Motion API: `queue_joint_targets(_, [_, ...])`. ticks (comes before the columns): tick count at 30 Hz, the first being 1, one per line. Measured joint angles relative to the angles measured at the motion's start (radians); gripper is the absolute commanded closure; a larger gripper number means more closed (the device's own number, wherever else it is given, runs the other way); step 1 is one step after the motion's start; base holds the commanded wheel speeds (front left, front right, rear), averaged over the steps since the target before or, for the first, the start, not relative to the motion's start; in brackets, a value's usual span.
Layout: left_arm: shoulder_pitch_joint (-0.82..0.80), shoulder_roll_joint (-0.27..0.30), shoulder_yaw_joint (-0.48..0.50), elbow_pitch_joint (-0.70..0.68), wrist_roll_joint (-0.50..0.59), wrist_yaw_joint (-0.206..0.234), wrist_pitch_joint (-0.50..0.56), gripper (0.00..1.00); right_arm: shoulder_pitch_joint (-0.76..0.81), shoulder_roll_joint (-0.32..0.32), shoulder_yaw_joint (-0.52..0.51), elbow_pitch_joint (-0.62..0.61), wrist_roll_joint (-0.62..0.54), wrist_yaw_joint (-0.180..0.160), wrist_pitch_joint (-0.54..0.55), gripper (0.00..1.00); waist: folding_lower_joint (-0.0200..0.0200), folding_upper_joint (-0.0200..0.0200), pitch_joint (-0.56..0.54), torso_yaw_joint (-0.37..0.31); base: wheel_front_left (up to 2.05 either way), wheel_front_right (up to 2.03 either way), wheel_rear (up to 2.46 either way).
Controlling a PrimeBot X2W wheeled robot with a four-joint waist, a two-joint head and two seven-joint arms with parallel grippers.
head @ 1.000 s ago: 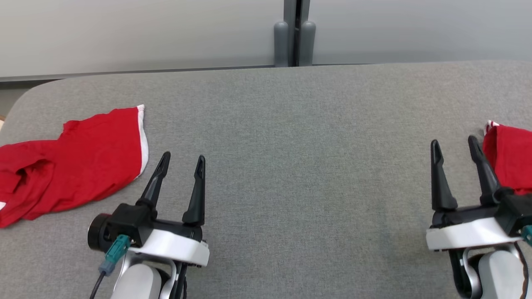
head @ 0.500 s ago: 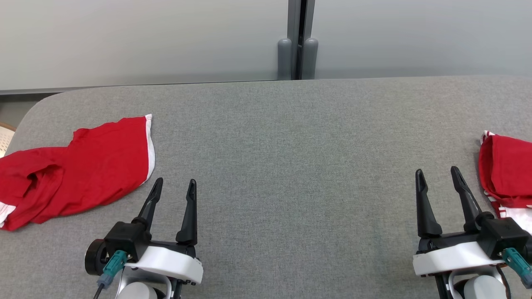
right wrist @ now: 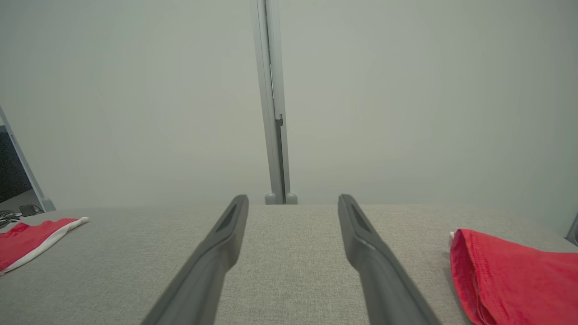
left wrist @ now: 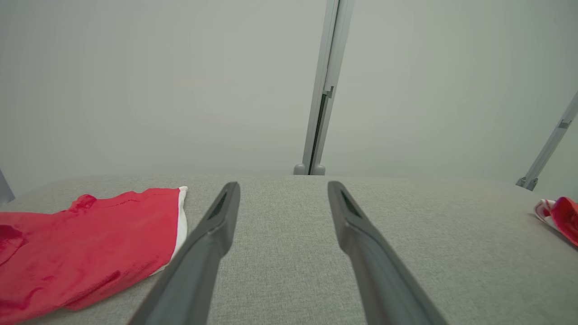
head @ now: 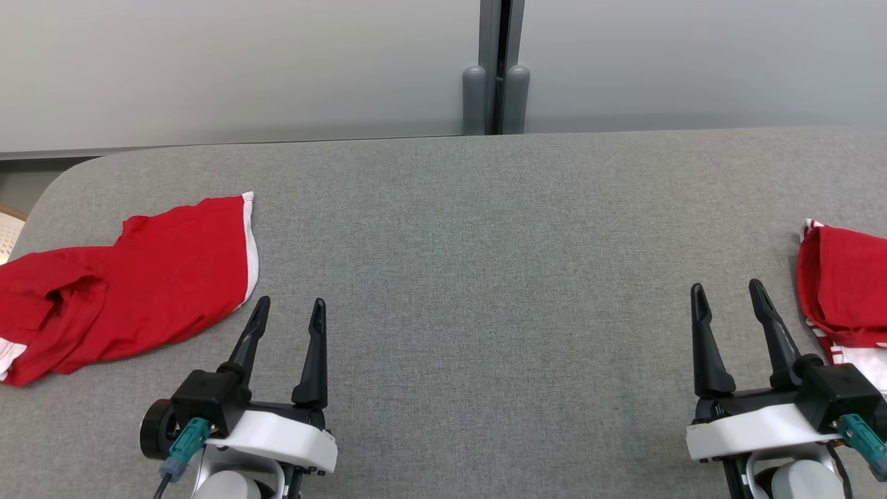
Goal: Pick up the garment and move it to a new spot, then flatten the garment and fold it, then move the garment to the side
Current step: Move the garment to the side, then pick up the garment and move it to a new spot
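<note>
The left pincer (head: pixel 291 301) and right pincer (head: pixel 725 285) hover spread and empty over the near bench (head: pixel 485 242). A crumpled red garment (head: pixel 138 277) lies left, apparently unflattened. A folded garment (head: pixel 842 291) at the right edge seems finished.

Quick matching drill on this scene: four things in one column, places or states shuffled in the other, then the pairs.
1 left gripper
2 right gripper
3 rumpled garment
4 folded garment

A right edge of the table
B open, beside a white hem
C left end of the table
D open, beside the folded cloth

Pairs: 1-B, 2-D, 3-C, 4-A
</note>
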Motion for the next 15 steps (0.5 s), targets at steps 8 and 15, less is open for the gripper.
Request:
queue_joint_targets(8, [0.000,0.000,0.002,-0.001,0.000,-0.001,0.000,0.00,0.000,0.000,0.004,0.002,0.006,0.000,0.000,0.00,0.0000,0.0000,0.000,-0.001,0.00,0.00,0.00])
queue_joint_targets(15, [0.000,0.000,0.002,0.000,0.000,-0.001,0.000,0.00,0.000,0.000,0.007,0.005,0.010,0.000,0.000,0.00,0.0000,0.0000,0.003,-0.002,0.00,0.00,0.00])
